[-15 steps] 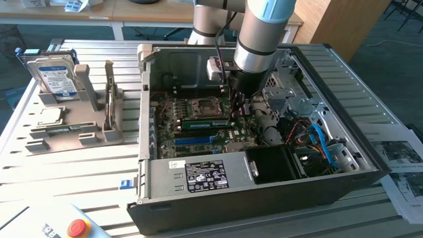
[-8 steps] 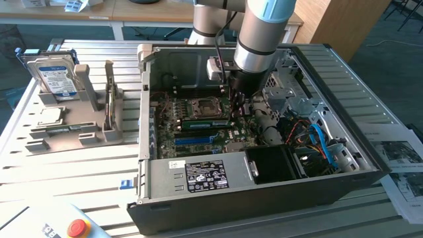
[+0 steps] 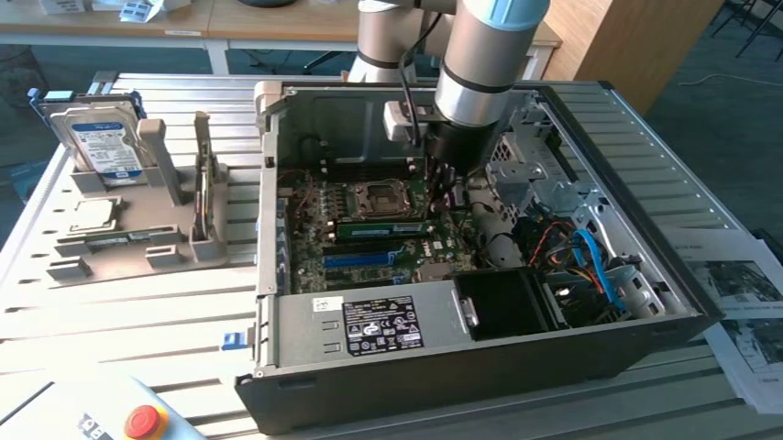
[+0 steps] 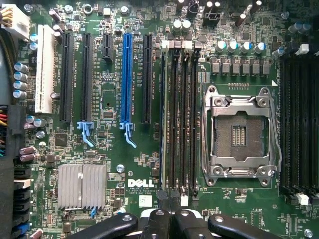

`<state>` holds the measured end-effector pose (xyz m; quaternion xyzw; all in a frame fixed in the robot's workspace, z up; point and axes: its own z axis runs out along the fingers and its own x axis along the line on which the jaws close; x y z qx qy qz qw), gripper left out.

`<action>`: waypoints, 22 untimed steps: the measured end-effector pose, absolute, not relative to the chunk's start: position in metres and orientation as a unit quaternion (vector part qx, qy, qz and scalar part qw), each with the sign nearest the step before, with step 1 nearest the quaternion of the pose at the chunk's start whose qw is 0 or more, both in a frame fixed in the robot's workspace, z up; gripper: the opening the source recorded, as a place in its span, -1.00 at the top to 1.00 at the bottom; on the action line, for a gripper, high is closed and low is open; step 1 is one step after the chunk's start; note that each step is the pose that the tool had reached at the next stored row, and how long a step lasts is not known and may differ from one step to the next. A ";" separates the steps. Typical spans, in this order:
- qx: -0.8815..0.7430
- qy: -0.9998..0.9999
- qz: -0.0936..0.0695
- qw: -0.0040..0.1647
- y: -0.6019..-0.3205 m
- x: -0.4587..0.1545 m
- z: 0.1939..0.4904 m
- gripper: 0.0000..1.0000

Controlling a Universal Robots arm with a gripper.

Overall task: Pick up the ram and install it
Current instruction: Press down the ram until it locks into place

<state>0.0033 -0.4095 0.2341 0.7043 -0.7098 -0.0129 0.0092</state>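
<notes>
The gripper shows below the arm's wrist in the exterior view, deep inside the open case [image 3: 685, 275]. From the wrist, its fingers [image 4: 158, 219] meet with no gap, holding nothing, just above the near end of the memory slots [image 4: 179, 119]. A green ram [image 3: 380, 230] stands on edge in one of those slots below the empty socket [image 4: 239, 132], just beside the gripper. The blue slot [image 4: 126, 79] and heatsink [image 4: 82, 185] lie alongside; cables crowd the case toward the exterior view's right.
</notes>
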 end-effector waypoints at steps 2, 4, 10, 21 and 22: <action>0.704 -0.710 -0.013 0.009 -0.410 0.003 0.234 0.80; 0.704 -0.710 -0.013 0.009 -0.410 0.002 0.234 0.80; 0.704 -0.710 -0.012 0.009 -0.409 -0.012 0.234 0.80; 0.704 -0.710 -0.010 0.008 -0.408 -0.045 0.234 0.80; 0.704 -0.710 -0.010 0.008 -0.408 -0.048 0.234 0.80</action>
